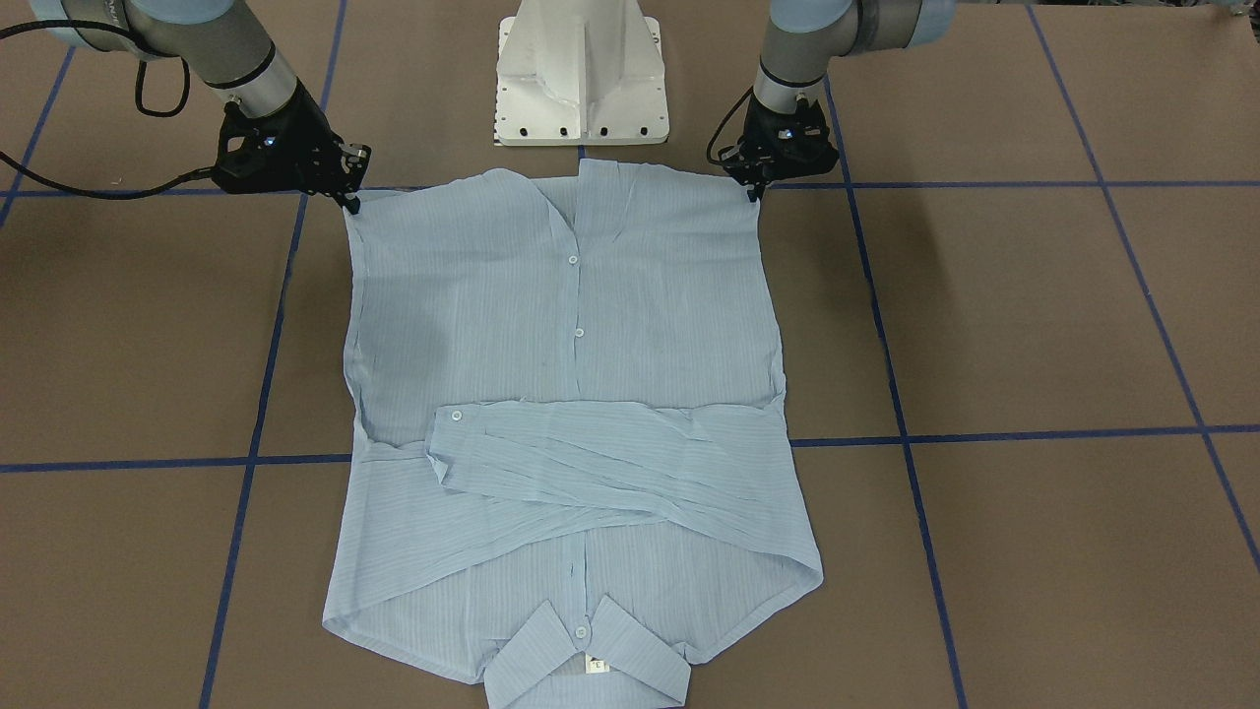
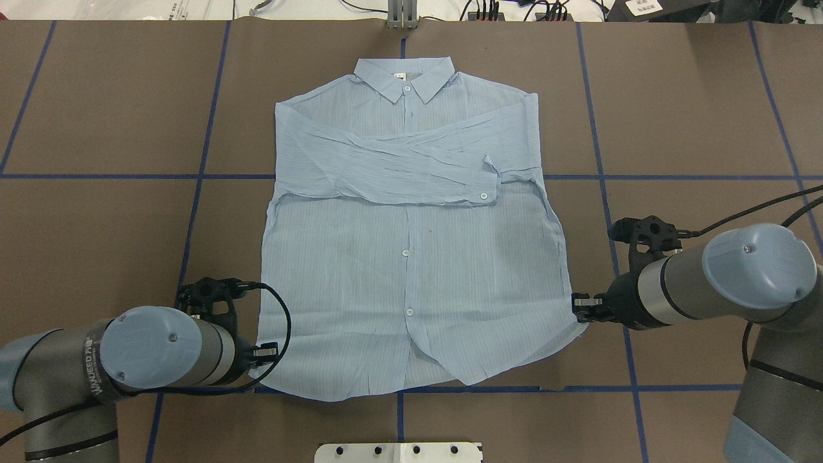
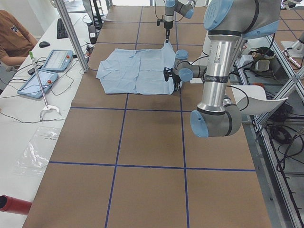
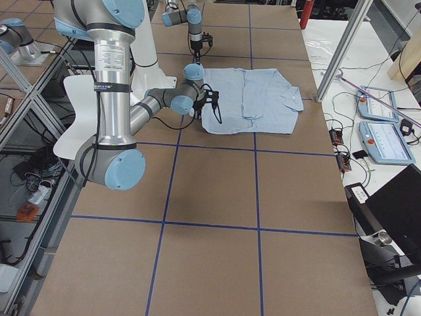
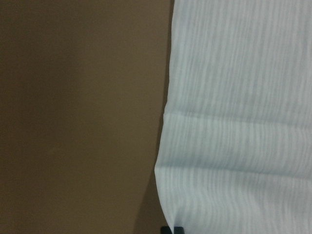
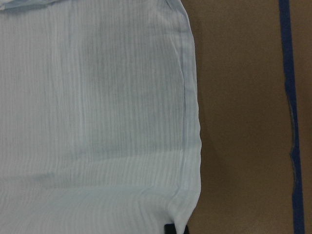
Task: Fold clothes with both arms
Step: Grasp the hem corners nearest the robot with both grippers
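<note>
**Shirt corners pinched at the hem, open desk all round**

Collar [image 1: 588, 658] lies at the operators' side of the desk [image 1: 1034, 315], with its white neck label [image 1: 597, 666] showing. The light blue shirt [image 1: 551, 325] lies flat, front up and buttoned. Both sleeves [image 1: 610, 463] are folded across the chest, and one buttoned cuff [image 1: 456, 416] lies on top. The hem points toward the robot.

The left claw [image 1: 754, 192] is closed on one hem corner and the right claw [image 1: 350, 202] on the other. Each corner is drawn to a small point at the fingertips. Each wrist view shows only a dark fingertip at the bottom edge, against the cloth's corner. The left arm [image 2: 154, 350] and right arm [image 2: 707, 276] reach in low from either side, and each stays outside the shirt's side edges.

The hem stops short of the white pedestal base [image 1: 581, 79]. The collar lies near the far desk edge, with a strip of bare surface between them. Broad bare stretches of brown desk lie on both sides of the shirt, crossed by blue tape lines [image 1: 984, 435] in a grid.

Beyond the desk, the left side view shows a seated operator in a brown top [image 3: 14, 38], two control tablets [image 3: 57, 59] and an aluminium post [image 3: 71, 33].
</note>
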`<state>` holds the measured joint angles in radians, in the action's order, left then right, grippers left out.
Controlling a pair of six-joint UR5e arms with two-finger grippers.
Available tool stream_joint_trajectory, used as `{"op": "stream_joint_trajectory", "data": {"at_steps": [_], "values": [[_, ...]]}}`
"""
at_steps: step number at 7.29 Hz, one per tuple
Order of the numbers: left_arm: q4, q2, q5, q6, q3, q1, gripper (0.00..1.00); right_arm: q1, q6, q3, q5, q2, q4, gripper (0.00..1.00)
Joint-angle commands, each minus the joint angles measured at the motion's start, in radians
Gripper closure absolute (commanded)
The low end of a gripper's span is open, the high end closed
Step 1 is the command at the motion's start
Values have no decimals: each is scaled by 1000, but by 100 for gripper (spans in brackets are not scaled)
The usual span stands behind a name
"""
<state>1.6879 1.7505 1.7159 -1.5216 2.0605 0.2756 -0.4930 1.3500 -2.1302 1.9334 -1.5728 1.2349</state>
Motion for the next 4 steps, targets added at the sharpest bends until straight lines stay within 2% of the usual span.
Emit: {"op": "stream_joint_trajectory", "data": {"at_steps": [1,4], "values": [[-1,-11,2,18,12,16,100,-2,0,-2,1,0,0,100],[-1,-10,25,18,87,43,100,-38,0,1,2,8,-3,100]]}}
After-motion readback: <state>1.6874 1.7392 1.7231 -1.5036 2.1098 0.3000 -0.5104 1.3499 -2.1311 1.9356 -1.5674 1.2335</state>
